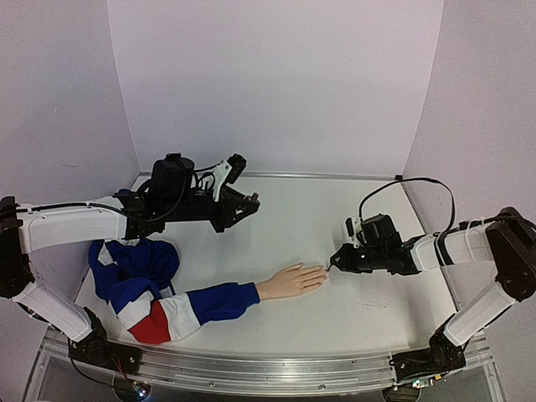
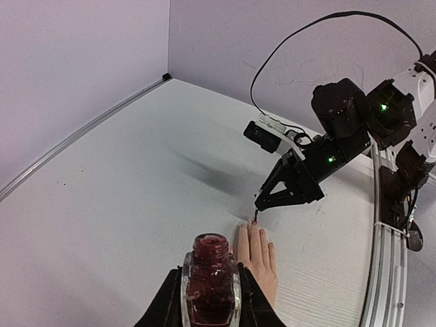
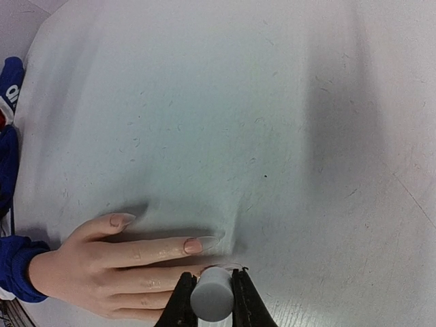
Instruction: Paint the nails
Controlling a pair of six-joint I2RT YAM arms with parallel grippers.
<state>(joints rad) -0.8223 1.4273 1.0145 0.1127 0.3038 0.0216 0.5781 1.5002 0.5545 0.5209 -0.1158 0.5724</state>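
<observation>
The sleeve [image 1: 167, 301] lies bunched at the far left of the bench [image 1: 335, 209]. Above it, the left claw [image 1: 244, 203] pinches the open polish bottle [image 2: 210, 279], held clear of the work. The mannequin hand [image 1: 289, 280] lies flat, long axis running left to right, with the nails [image 3: 193, 245] at its right end. The right claw [image 1: 337, 258], much the nearer, is clamped on the pale brush cap [image 3: 212, 294]. Its brush tip meets the fingertips end-on (actual contact not confirmed).
</observation>
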